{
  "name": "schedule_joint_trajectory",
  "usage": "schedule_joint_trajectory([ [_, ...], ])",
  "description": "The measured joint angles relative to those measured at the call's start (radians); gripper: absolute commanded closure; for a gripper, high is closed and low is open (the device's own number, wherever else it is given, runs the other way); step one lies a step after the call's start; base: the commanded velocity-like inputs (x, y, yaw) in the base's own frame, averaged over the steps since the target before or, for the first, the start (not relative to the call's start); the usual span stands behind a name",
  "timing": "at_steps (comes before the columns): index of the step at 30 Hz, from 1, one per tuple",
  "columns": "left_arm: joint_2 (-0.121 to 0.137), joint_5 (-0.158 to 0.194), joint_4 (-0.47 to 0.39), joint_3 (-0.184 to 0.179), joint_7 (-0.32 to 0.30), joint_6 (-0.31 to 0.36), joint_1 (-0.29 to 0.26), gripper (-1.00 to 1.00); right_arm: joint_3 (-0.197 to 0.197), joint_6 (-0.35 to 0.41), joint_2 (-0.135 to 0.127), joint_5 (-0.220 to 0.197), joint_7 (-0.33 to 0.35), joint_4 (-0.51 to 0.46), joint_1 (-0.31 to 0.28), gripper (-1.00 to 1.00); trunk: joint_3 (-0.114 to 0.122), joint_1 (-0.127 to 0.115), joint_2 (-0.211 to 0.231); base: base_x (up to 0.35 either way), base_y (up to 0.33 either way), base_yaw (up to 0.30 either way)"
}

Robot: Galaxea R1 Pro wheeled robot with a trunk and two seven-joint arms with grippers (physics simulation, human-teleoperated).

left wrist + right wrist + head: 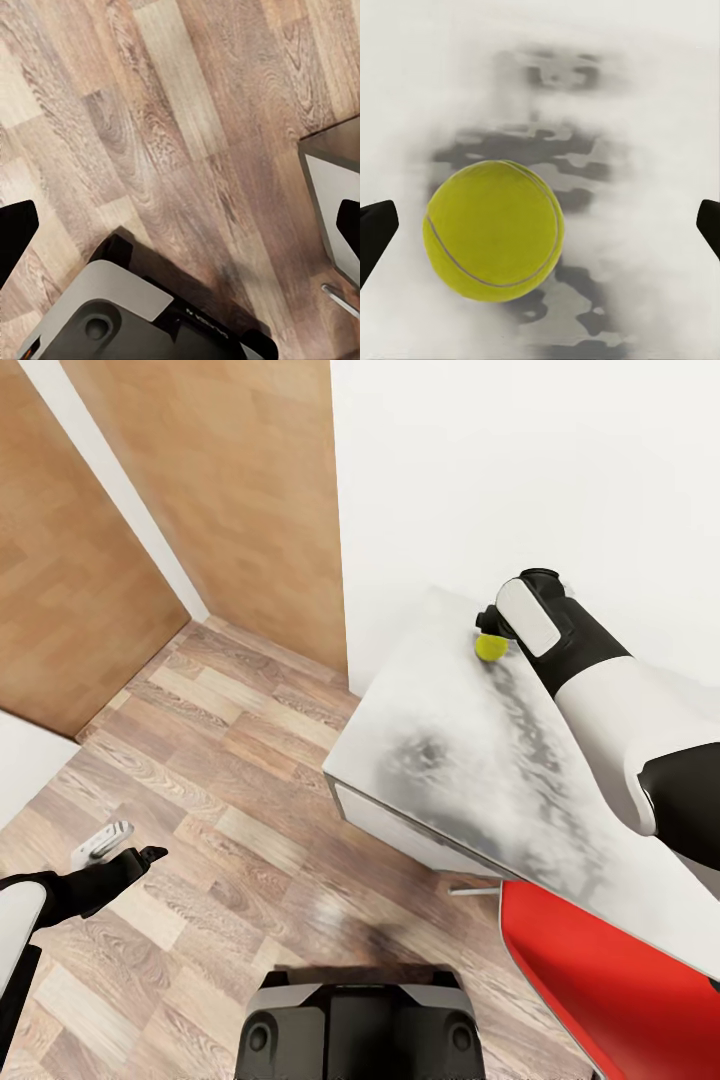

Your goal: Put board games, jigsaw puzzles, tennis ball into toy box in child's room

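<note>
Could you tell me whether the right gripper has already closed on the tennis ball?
No: in the right wrist view the tennis ball lies on the table between widely spread fingertips, untouched by the right gripper.

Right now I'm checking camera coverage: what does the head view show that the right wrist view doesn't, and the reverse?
Head view alone: the floor, wardrobe doors, red chair, left gripper low over the floor, and the table's edge. Right wrist view alone: the ball's seam, and the open fingertips either side of it. Both: ball on the table, right gripper at it.
</note>
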Motion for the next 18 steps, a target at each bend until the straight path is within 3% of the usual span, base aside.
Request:
schedule_joint_trajectory([
  [18, 0.000, 0.000, 0.001, 0.000, 0.000, -0.001, 0.000, -1.00, -0.005, 0.005, -0.001, -0.004, 0.049, -0.003, 0.001, -1.00, -0.009, 0.000, 0.000, 0.000, 0.000, 0.000],
])
